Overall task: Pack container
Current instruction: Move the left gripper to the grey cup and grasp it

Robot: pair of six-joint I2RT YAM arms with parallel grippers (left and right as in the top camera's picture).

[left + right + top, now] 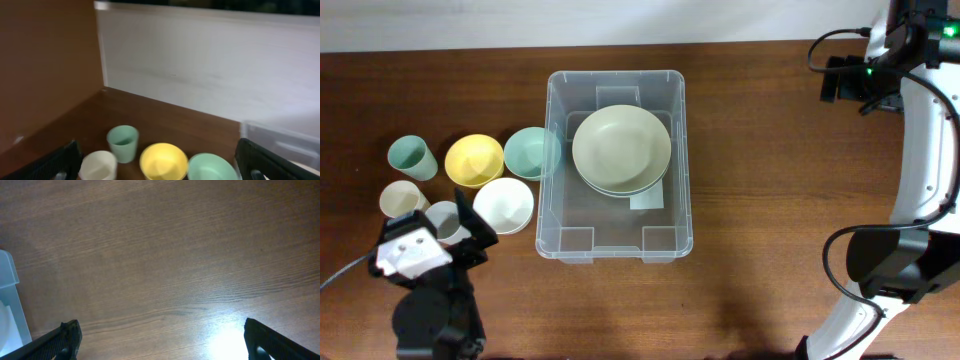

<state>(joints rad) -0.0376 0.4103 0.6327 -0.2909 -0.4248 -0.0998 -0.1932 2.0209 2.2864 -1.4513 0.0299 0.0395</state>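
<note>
The clear container (616,78) stands mid-table with two pale green plates (621,148) stacked inside. Left of it are a green bowl (531,152), a yellow bowl (474,160), a white bowl (504,205), a green cup (411,157), a cream cup (403,199) and a grey cup (444,218). My left gripper (438,228) hovers open at the near left by the cups. Its wrist view shows the left gripper (160,165) holding nothing, with the cream cup (98,165), green cup (122,142), yellow bowl (163,161) and green bowl (212,167) ahead. My right gripper (838,80) is open at the far right.
In the right wrist view the right gripper (162,340) is over bare wood, with the container's corner (7,295) at the left edge. A white wall (200,65) runs behind the table. The container's rim (280,137) shows at the right of the left wrist view.
</note>
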